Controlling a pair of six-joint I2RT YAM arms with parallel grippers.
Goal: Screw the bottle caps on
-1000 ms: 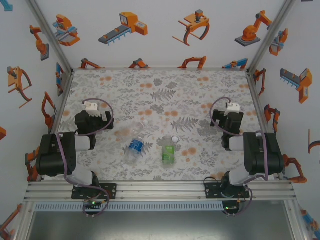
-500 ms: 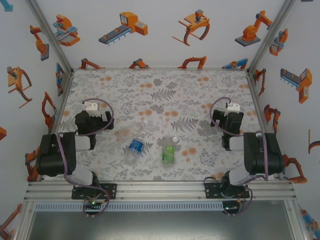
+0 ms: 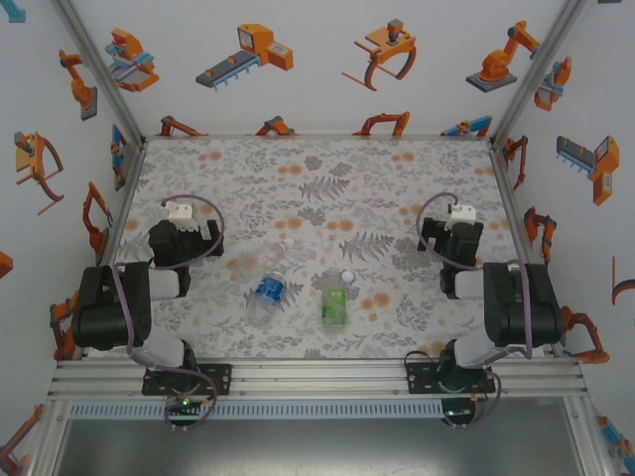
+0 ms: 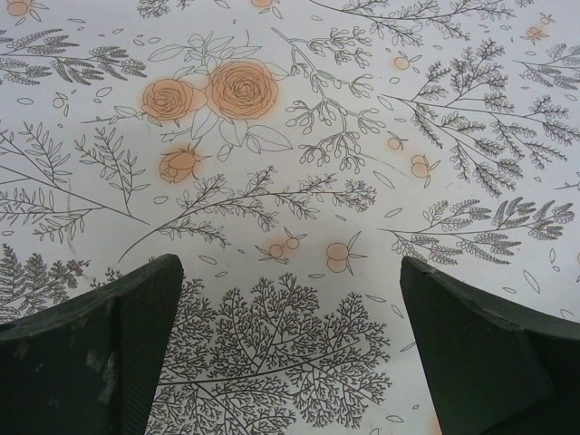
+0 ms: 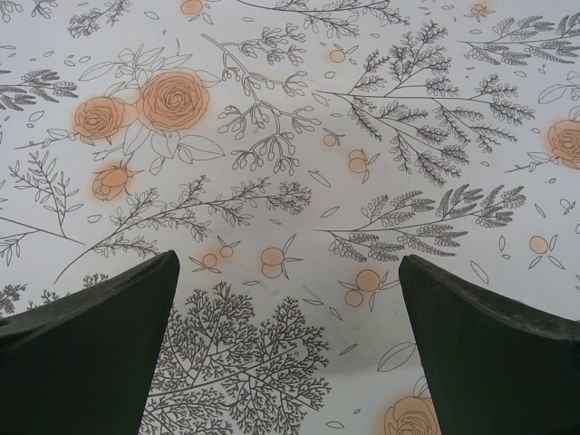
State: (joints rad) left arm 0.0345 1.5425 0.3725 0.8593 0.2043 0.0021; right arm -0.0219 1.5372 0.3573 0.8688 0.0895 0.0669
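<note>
- Two hands sit well apart from the bottles and neither grips anything, so the step in hand is probably the first reach.
- Left hand (image 4: 290, 263): spread wide and empty, its dark fingers (image 4: 91, 353) over bare flowered tabletop (image 3: 317, 178), well to the left of the bottles. It is the nearer one to the blue-label bottle, so I would have it steady that body.
- Blue-label bottle (image 3: 267, 291): lies on its side near the middle of the tabletop, with its neck pointing away from the arm bases and slightly right. From the top view I cannot tell whether its mouth bears a cap, so check that before committing. A round, thin-walled bottle lying down will likely roll or dent. Clamp it gently around the labelled middle, then stand it up or pin it before any twisting.
- Green bottle (image 3: 334, 305): just to the right of the blue one and not touching it, also lying with its neck away from the bases.
- White cap (image 3: 347, 276): sits at the green bottle's neck end. It is too small to tell whether it is threaded on, loose on the mouth or merely touching it. Come at it squarely along the neck's axis, because a tilted start risks cross-threading.
- Right hand (image 5: 285, 258): also wide and empty above bare tabletop, well to the right of the green bottle. It is closer to the cap, so it suits the turning, with a narrow pinch on the cap's rim.
</note>
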